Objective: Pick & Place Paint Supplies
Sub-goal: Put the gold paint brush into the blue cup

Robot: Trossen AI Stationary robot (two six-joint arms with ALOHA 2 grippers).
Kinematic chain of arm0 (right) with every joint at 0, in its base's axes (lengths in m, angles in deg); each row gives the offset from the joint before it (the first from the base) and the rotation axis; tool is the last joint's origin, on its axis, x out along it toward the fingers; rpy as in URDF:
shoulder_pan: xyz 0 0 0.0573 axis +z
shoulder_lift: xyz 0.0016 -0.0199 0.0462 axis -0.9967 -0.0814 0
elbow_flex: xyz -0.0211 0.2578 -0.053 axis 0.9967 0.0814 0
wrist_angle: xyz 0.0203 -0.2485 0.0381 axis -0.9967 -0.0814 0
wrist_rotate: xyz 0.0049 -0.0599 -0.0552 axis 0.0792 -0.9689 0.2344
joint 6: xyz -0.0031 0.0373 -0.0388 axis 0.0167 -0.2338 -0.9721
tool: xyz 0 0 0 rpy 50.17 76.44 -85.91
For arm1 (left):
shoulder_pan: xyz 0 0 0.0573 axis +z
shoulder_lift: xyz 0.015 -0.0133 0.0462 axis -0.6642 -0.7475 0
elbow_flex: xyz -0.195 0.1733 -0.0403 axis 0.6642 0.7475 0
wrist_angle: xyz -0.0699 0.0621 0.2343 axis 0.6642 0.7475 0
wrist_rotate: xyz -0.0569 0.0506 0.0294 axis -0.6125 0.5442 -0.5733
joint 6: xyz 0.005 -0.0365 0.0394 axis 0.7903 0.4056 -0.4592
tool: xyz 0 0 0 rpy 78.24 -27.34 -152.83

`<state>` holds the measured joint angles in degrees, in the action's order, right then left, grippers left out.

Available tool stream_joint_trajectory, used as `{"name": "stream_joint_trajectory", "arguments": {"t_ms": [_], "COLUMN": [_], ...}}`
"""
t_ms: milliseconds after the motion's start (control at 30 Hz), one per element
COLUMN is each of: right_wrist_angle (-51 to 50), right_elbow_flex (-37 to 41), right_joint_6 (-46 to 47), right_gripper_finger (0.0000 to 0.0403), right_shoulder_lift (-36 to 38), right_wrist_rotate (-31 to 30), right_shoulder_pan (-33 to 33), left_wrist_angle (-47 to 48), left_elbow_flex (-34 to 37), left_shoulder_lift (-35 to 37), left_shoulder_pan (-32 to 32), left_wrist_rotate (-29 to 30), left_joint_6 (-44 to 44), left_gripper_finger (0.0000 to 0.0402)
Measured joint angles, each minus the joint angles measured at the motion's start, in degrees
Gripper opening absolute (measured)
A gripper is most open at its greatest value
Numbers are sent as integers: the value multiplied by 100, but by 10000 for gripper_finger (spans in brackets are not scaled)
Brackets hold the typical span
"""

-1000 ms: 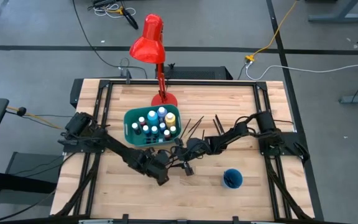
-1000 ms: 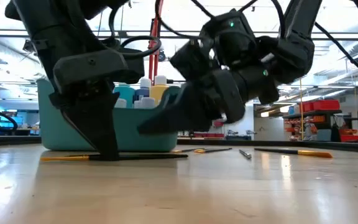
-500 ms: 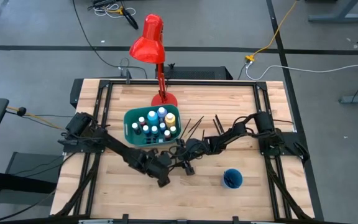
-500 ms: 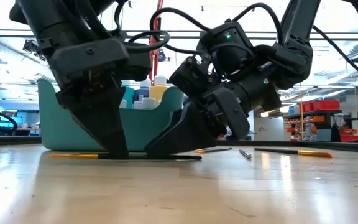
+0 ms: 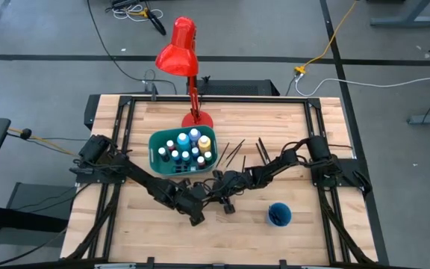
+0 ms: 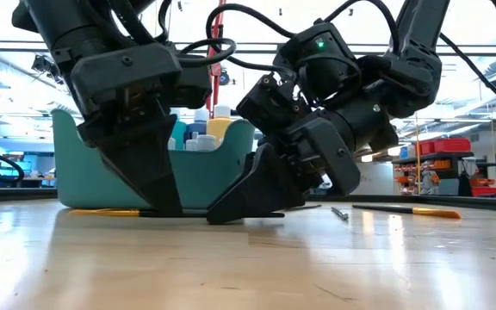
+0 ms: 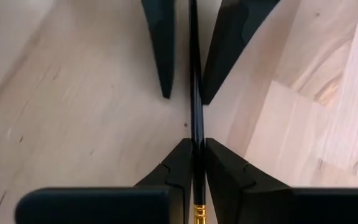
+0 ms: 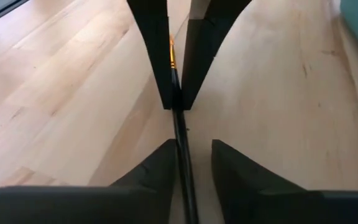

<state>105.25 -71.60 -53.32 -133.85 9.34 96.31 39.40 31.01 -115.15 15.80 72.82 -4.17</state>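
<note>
Paintbrush (image 7: 195, 93) lies flat mid-counter, just before the teal bin (image 5: 155, 160). Left end effector (image 7: 195, 155) is clenched on it; right end effector (image 8: 191, 152) straddles its handle, fingers slightly apart.

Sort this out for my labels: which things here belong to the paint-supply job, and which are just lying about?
Job: paintbrush pinched by the left end effector; right end effector straddling it; loose paintbrushes; paint bottles.
Lying about: teal bin, blue cup, red lamp.
</note>
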Motion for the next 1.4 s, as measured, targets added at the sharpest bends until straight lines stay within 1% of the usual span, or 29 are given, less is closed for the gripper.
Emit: {"name": "stream_joint_trajectory", "arguments": {"t_ms": [100, 200, 333, 500, 600, 700, 833, 967, 1100, 1300, 1400], "right_wrist_angle": [-108, -130, -37, -114, -163, -214, -397, -982, -1657, -2845, -3384], "right_elbow_flex": [-4, -2, 9, 13, 20, 22, 24, 32, 35, 35, 33], "right_joint_6": [-37, -126, -95, -50, -3, 47, 66, 71, 70, 75, 12], "right_gripper_finger": [61, 23, 22, 25, 23, 23, 24, 25, 25, 24, 24], "right_shoulder_lift": [11, 13, 1, 56, 109, 153, 240, 514, 937, 1835, 2392], "right_wrist_rotate": [-120, -85, 82, 82, 88, 95, 95, 36, 25, 22, -283], "right_shoulder_pan": [15, 12, 4, 8, 12, 13, 13, 5, 0, 67, 162], "left_wrist_angle": [-185, -228, -206, -237, -331, -334, -344, -348, -299, -333, -449], "left_elbow_flex": [0, 4, 4, 2, 0, -6, -11, -24, -28, -28, -28], "left_shoulder_lift": [0, 4, 9, 9, 9, 13, 18, 136, 308, 671, 827], "left_shoulder_pan": [4, 4, 2, 4, 2, 4, 0, -5, -40, -73, -100], "left_wrist_rotate": [22, 72, 50, -6, -39, -155, -232, -349, 174, 1084, 1512], "left_joint_6": [2, 5, 151, 174, 394, 605, 590, 591, 461, 132, -50], "left_gripper_finger": [45, 45, 45, 46, 50, 62, 90, 115, 125, 122, 120]}}
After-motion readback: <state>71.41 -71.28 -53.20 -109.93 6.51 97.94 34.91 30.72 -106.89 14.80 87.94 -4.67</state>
